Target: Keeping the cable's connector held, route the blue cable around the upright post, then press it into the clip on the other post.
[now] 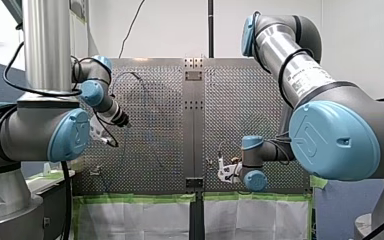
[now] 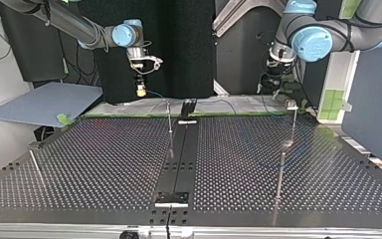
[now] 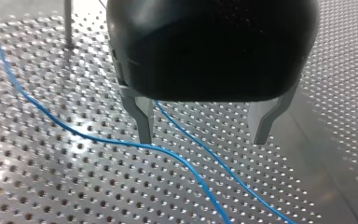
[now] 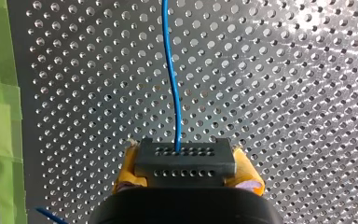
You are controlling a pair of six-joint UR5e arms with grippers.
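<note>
The front view looks from behind and above the arms' shoulders, outward over the perforated tabletop (image 1: 150,145), and from well back. The top view sits across the tabletop, low and facing the arms, so their sides cross. These two share the whole tabletop and its middle strip (image 1: 193,125). The left wrist view looks close along my left gripper (image 3: 203,140) onto the perforations. The right wrist view looks close over my right gripper (image 4: 186,170), along the blue cable (image 4: 171,79).
</note>
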